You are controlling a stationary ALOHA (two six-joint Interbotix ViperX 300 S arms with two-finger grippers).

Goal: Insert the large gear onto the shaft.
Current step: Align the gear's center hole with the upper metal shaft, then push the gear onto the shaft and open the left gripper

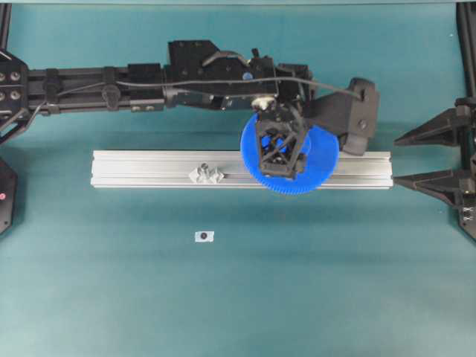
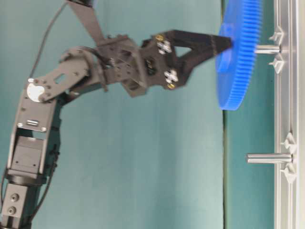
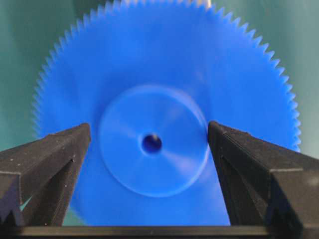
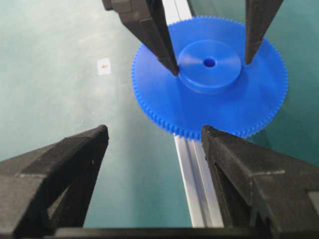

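A teal cloth-like tabletop fills every view, with no wall or other room detail visible beyond it. Across its middle lies a long silver aluminium rail with slotted channels. A small silver bracket sits on the rail left of centre, and in the table-level view a bare steel shaft rises from such a bracket. A tiny white tag with a dark dot lies on the cloth in front of the rail.

The wide flat bright-blue plastic gear with fine teeth sits over the right part of the rail, threaded on a second steel shaft and held clear of the rail surface. Its raised round hub and small centre hole face upward.

The left black gripper hangs directly over the gear with its fingers spread wide, one tip on each side of the hub. In the right wrist view one fingertip stands just beside the hub edge; whether it touches is unclear. The gear is not clamped.

The right black gripper waits at the table's right side, jaws parted and holding nothing, well apart from the gear.
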